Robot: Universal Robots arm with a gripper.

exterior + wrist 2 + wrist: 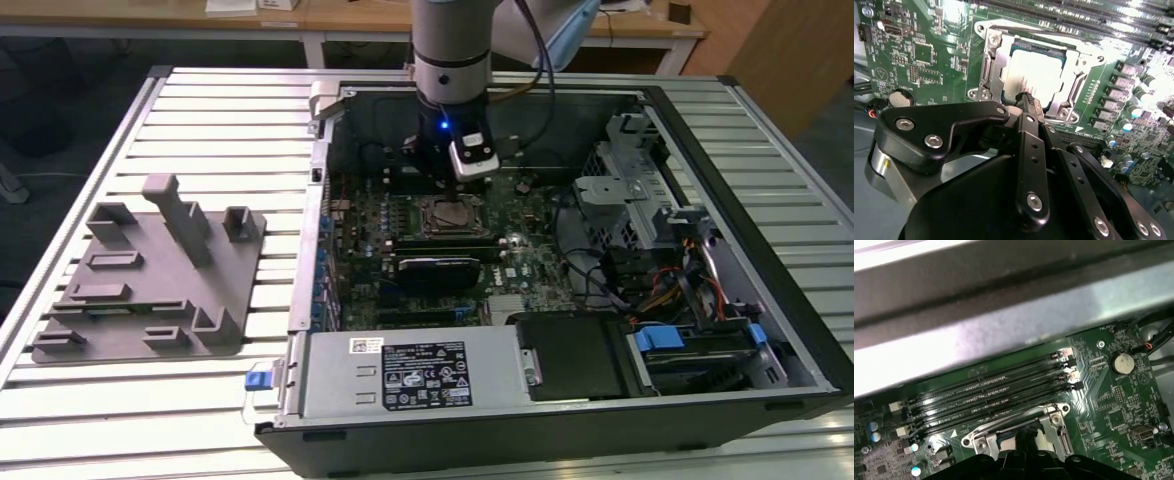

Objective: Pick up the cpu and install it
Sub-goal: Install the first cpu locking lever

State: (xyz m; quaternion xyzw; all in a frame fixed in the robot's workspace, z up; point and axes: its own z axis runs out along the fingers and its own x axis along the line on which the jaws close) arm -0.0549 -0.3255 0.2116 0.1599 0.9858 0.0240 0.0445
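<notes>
Now, in the exterior view you have an open computer case [561,300] lying on a slatted metal table [200,110], with a grey fixture [147,285] toward the exterior view's left and desks behind. Your gripper [447,170] hangs over the motherboard [521,265], just above the socket [447,215].

Turn to the second wrist view: the cpu [1034,75] sits in the socket frame, its shiny top bare; the fingertips look drawn together just over its edge, though whether they touch it you cannot tell.

Your first wrist view adds the memory slots [989,392] and a coin cell [1122,361] beside the case wall.
</notes>
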